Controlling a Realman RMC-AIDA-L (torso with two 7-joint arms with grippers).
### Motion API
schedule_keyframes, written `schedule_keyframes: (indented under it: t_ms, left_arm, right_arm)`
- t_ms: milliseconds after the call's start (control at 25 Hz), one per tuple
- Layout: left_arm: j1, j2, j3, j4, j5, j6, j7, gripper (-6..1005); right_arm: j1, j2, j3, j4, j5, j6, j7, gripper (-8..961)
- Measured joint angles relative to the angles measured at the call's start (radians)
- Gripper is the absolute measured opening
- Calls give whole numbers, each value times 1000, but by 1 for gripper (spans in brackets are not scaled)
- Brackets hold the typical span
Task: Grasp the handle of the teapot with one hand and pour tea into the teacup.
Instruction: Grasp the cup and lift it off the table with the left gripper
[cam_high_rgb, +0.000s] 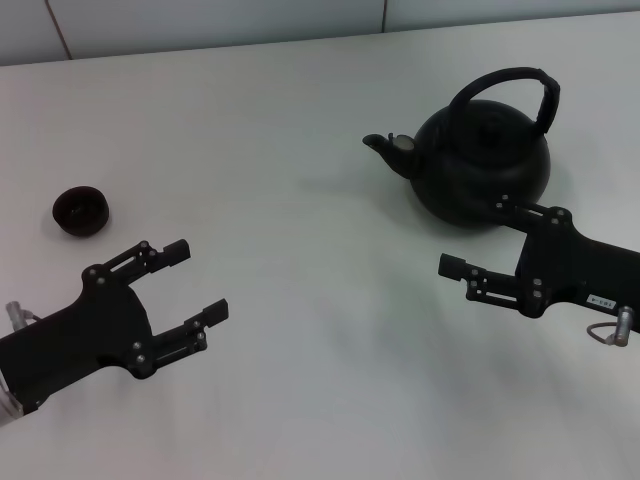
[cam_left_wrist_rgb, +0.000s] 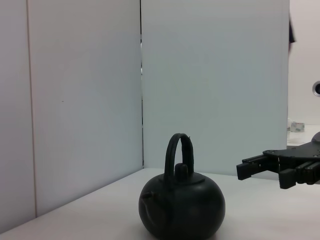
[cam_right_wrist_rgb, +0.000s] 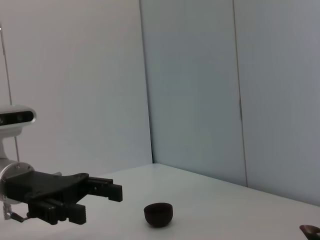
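Note:
The matte-black teapot (cam_high_rgb: 480, 165) stands upright at the table's far right, its spout pointing left and its arched handle (cam_high_rgb: 505, 85) standing over the lid. My right gripper (cam_high_rgb: 478, 237) hovers just in front of the pot, open, one finger close beside the body, nothing held. The tiny black teacup (cam_high_rgb: 80, 210) sits far to the left. My left gripper (cam_high_rgb: 199, 280) is open near the cup, to its front right. In the left wrist view the teapot (cam_left_wrist_rgb: 182, 207) and the right gripper (cam_left_wrist_rgb: 260, 172) show side on. The right wrist view shows the teacup (cam_right_wrist_rgb: 159, 213) and the left gripper (cam_right_wrist_rgb: 100, 204).
The white table (cam_high_rgb: 320, 330) meets pale wall panels (cam_high_rgb: 200, 25) along its far edge. A wide bare stretch of tabletop separates cup and teapot.

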Motion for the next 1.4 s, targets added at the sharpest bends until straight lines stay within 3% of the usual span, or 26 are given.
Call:
schedule_keyframes:
  t_ms: [1000, 1320, 1400]
  left_arm:
    - [-15, 1, 0, 2, -12, -18, -11, 768]
    - [-1, 2, 0, 4, -68, -21, -5, 769]
    - [19, 0, 0, 15, -146, -53, -9, 769]
  right_arm:
    - [0, 2, 0, 0, 3, -6, 0, 751]
    - [4, 2, 0, 9, 4, -6, 0, 751]
    - [6, 2, 0, 10, 4, -5, 0, 751]
